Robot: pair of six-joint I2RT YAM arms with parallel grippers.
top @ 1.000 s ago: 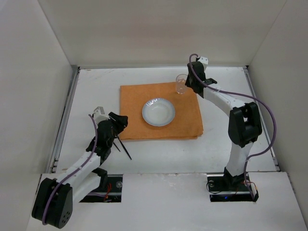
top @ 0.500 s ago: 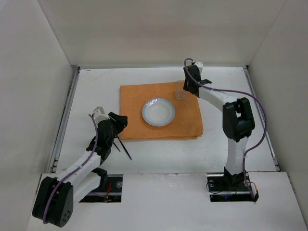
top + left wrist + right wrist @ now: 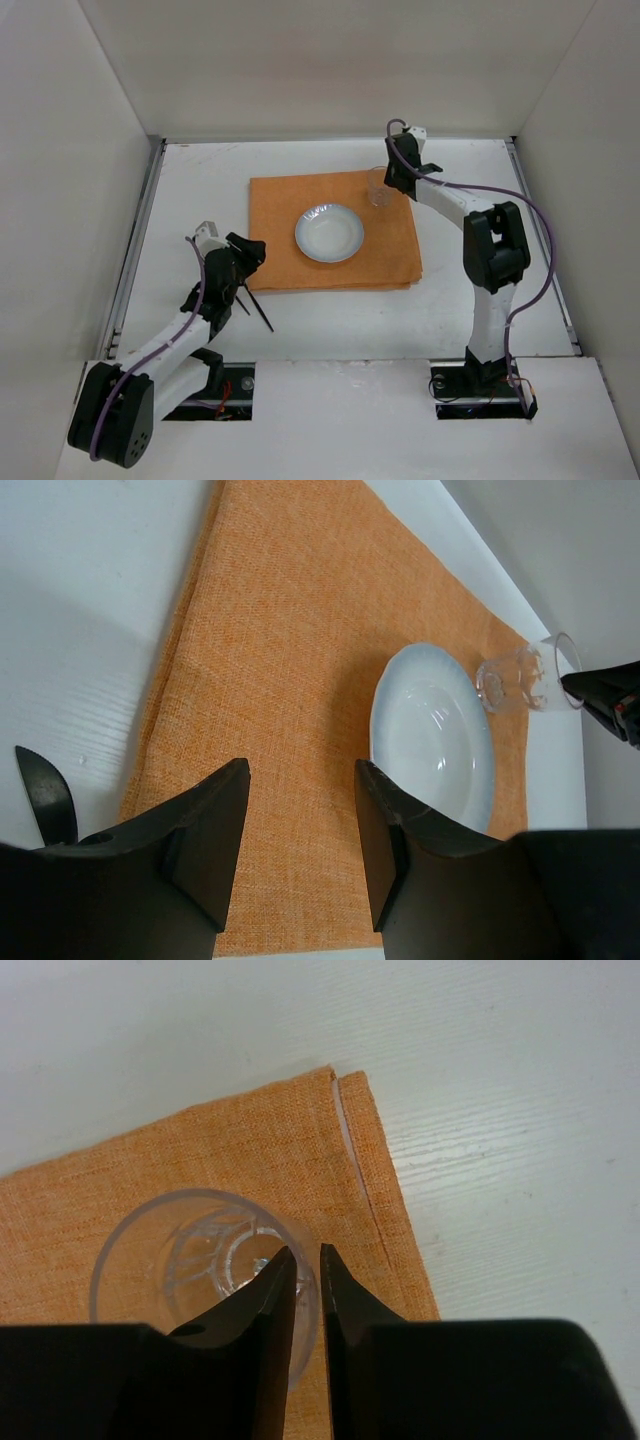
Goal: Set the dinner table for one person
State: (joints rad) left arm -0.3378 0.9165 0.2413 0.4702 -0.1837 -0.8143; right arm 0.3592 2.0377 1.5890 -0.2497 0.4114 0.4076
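right gripper (image 3: pixel 300 1275) | brought slightly nearer over the last second, fingers opening to release the rim | glass (image 3: pixel 377 187) | carried along, from the far edge of the orange mat (image 3: pixel 290 210) to just inside its far right corner | right arm (image 3: pixel 495 250) | elbow drawn in leftward

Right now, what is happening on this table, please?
The right gripper is opening to release the rim of a glass over the far right corner of the orange mat. A plate sits in the mat's middle. The left gripper is open and empty at the mat's left edge, near dark cutlery lying on the table.
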